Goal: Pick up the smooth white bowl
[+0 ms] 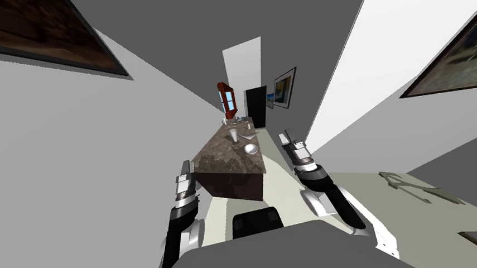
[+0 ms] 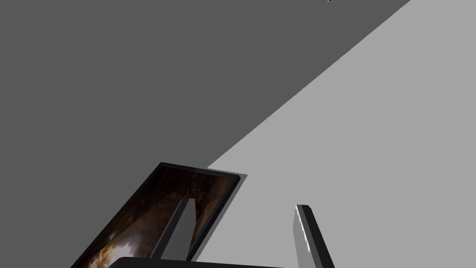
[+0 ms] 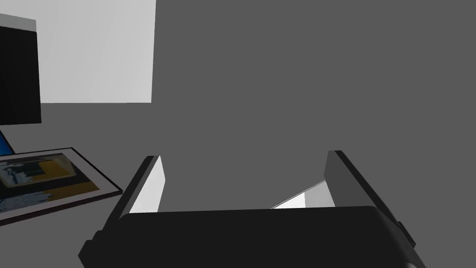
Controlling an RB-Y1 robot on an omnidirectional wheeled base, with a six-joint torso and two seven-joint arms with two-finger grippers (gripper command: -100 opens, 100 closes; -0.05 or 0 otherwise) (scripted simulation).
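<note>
Head view: a long counter [image 1: 224, 162] with a dark brown marbled top runs away from the robot down a narrow room. The smooth white bowl [image 1: 251, 149] sits upright on the top, on the near part, close to the right-hand edge; what is inside it is too small to tell. Just beyond the bowl stands a pale glass [image 1: 234, 135], upright and apart from it, contents unreadable. Something flat and light [image 1: 247, 136] lies beside the glass, and small clutter [image 1: 233, 120] sits at the far end, too small to name. A red-framed thing [image 1: 226, 98] stands behind the far end, with a black area [image 1: 257, 106] and a framed picture [image 1: 285, 88] to its right. The left gripper [image 1: 184, 166] hangs off the counter's near left corner. The right gripper [image 1: 286, 137] hangs over the pale floor strip [image 1: 282, 180] along the counter's right side. It is apart from the bowl and nearer to it than the left one; the counter's right edge lies between the two. Left wrist view: the left fingers [image 2: 181, 230] stand spread, nothing between them, pointing at a wall. Right wrist view: the right fingers [image 3: 149, 186] stand spread wide, nothing between them, also pointing at a wall.
</note>
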